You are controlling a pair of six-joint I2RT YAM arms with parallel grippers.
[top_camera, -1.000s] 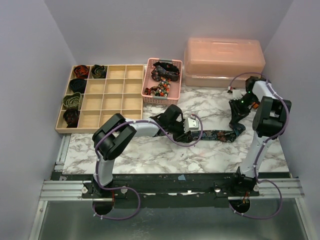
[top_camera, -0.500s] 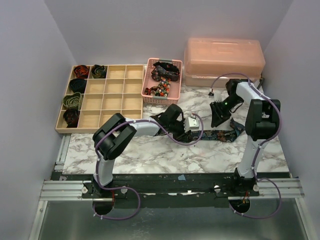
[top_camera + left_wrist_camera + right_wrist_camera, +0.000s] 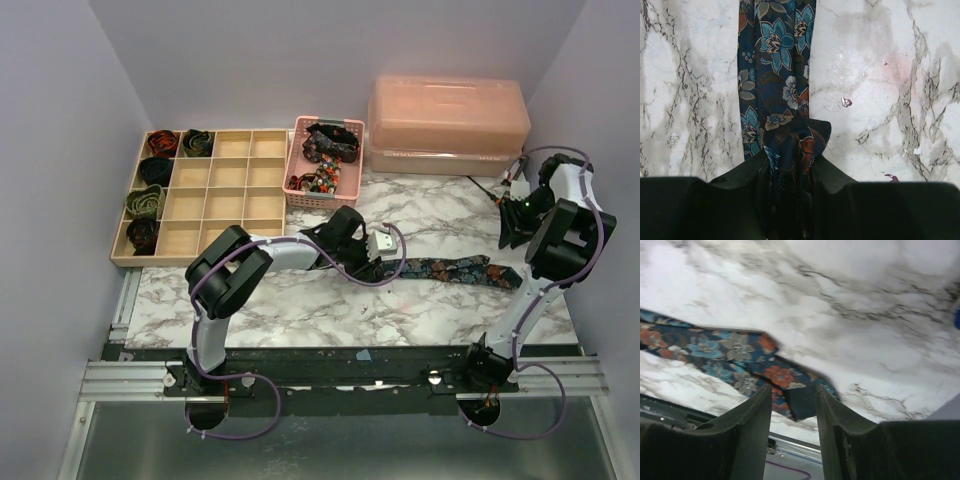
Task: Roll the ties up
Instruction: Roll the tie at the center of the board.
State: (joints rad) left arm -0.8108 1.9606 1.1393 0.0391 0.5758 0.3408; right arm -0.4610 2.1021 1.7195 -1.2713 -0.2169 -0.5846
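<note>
A navy floral tie [image 3: 455, 270] lies flat on the marble table [image 3: 300, 300], running right from my left gripper [image 3: 368, 262]. In the left wrist view, my left gripper [image 3: 792, 160] is shut on the tie's folded end [image 3: 795, 135], and the rest of the tie [image 3: 775, 50] stretches away. My right gripper [image 3: 512, 232] hangs open and empty above the table's right side, beyond the tie's free end [image 3: 512, 277]. In the right wrist view, that end [image 3: 790, 377] lies past the open right gripper [image 3: 792, 395]. Several coiled ties [image 3: 146, 202] sit in the wooden organiser [image 3: 230, 205].
A pink mesh basket [image 3: 298, 187] holding loose ties [image 3: 330, 142] stands behind the left gripper. A pink lidded box [image 3: 447, 120] sits at the back right. The organiser fills the back left. The right wall is close to the right arm.
My right gripper let go of the tie's right end, swung in toward the middle, then out to the far right. The tie now lies flat and stretched. The left gripper has held still.
</note>
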